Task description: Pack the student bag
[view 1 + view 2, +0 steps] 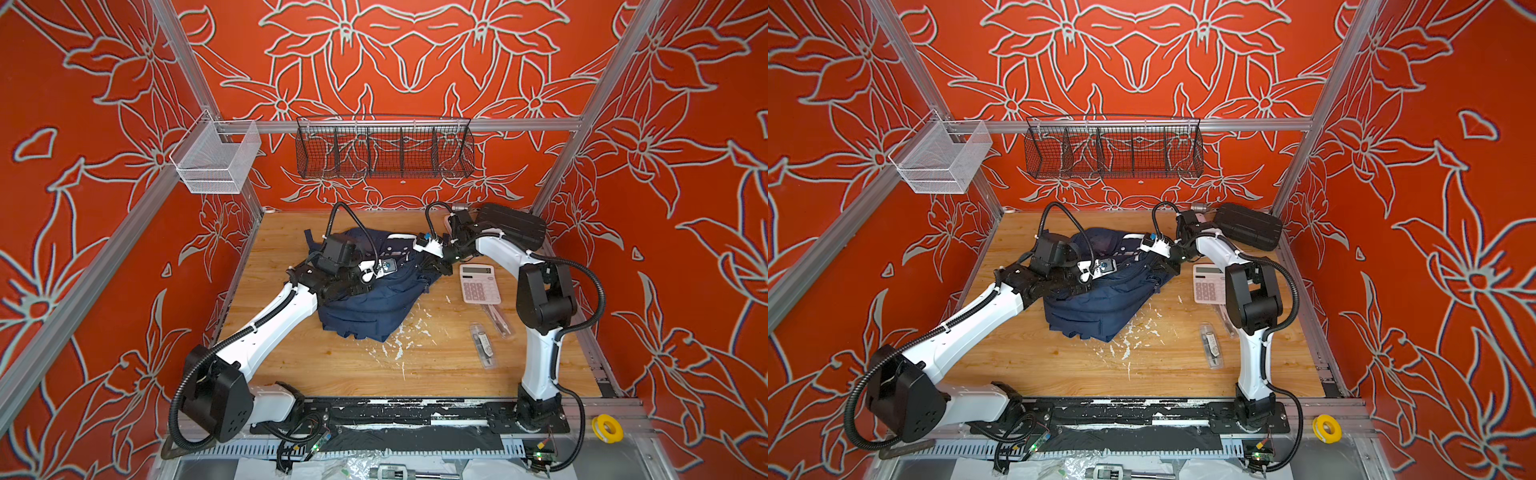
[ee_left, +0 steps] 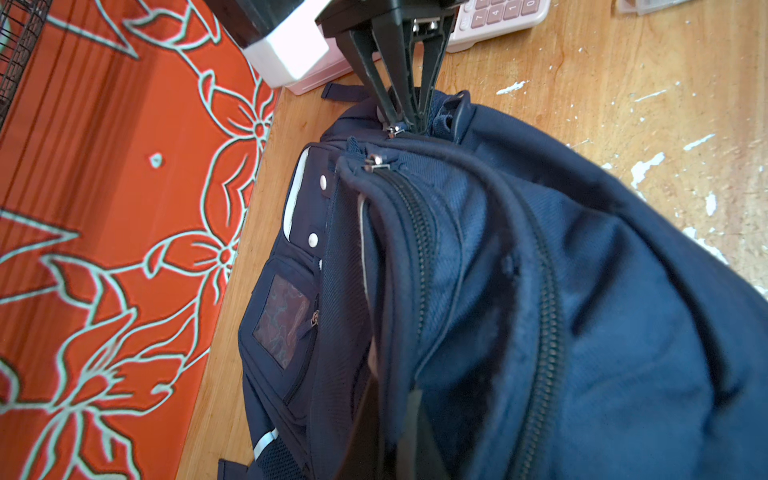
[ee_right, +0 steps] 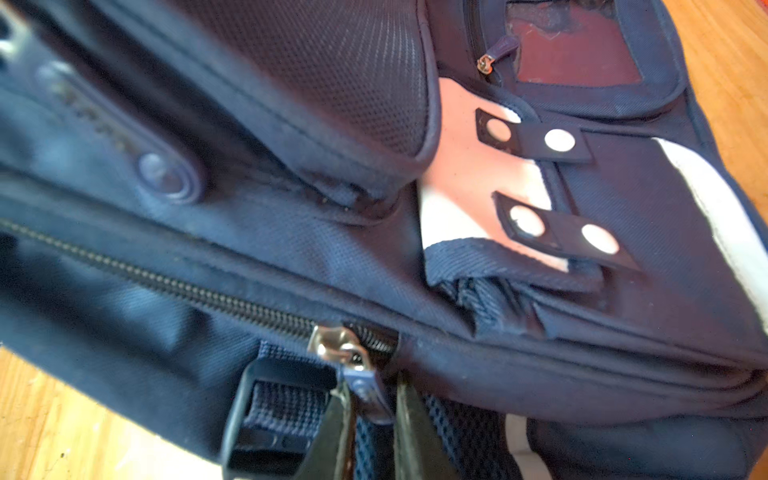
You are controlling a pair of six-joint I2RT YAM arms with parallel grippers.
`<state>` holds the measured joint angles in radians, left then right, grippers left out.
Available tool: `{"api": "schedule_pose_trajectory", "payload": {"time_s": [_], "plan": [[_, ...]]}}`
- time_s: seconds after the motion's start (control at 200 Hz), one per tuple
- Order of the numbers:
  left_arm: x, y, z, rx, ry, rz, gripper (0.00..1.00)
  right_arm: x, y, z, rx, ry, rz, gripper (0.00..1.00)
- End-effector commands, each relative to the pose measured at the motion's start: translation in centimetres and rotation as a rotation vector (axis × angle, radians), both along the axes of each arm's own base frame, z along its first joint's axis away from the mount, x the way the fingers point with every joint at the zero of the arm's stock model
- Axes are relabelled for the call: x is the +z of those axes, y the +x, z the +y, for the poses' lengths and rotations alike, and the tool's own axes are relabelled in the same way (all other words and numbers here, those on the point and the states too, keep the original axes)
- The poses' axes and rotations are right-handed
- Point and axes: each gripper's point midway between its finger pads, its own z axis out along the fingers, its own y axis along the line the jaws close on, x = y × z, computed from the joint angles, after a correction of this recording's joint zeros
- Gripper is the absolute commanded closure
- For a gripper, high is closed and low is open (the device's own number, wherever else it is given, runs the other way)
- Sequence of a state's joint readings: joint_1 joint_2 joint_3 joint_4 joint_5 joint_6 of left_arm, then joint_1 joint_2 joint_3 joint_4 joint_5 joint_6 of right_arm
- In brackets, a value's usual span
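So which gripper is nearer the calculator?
Right. The right gripper is at the edge of the bag that faces the calculator, a short gap away; the left gripper is on the middle of the bag, farther off.

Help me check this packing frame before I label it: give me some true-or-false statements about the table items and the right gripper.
1. The navy blue fabric backpack lies on the wooden table. True.
2. The pink plastic calculator is inside the backpack. False: it lies on the table beside it.
3. The right gripper has its fingers on either side of the silver metal zip puller. True.
4. The black ribbed hard case sits in the black wire basket. False: it is down at the table's back right corner.
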<state>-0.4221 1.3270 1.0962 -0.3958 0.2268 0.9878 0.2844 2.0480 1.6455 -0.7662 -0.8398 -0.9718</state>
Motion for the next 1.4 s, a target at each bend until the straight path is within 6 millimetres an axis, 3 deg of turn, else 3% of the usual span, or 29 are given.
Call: {"api": "schedule_pose_trajectory", "payload": {"time_s": [0.0, 0.33, 0.42, 0.49, 0.676, 0.911, 1.116, 1.296, 1.396], "plan": [[4.5, 1.8, -1.3, -0.028, -0.101, -0.161, 1.0, 1.0, -1.1, 0.7, 0.032, 0.063, 0.064, 0.82], [4.8, 1.9, -1.4, -0.035, -0.109, -0.163, 1.0, 2.0, -0.9, 1.2, 0.008, 0.116, 0.061, 0.81], [4.8, 1.9, -1.4, -0.035, -0.108, -0.164, 1.0, 1.9, -0.9, 1.3, 0.009, 0.122, 0.065, 0.68], [4.8, 1.9, -1.4, -0.035, -0.107, -0.165, 1.0, 1.8, -0.9, 1.2, 0.011, 0.115, 0.063, 0.66], [4.9, 2.1, -1.4, -0.036, -0.106, -0.169, 1.0, 1.4, -1.1, 1.1, 0.019, 0.092, 0.087, 0.77], [5.1, 2.0, -1.4, -0.031, -0.116, -0.17, 1.0, 2.1, 0.3, 1.7, -0.035, 0.134, 0.105, 0.82], [4.9, 2.2, -1.0, -0.007, -0.131, -0.164, 1.0, 2.8, 0.5, 1.7, -0.092, 0.158, 0.085, 0.81], [6.2, 2.2, -0.2, 0.002, -0.234, -0.149, 1.0, 3.2, 0.3, 1.6, -0.167, 0.199, 0.094, 0.82], [6.7, 1.8, 0.3, -0.01, -0.269, -0.144, 1.0, 3.1, 0.8, 1.7, -0.231, 0.233, 0.11, 0.76]]}}
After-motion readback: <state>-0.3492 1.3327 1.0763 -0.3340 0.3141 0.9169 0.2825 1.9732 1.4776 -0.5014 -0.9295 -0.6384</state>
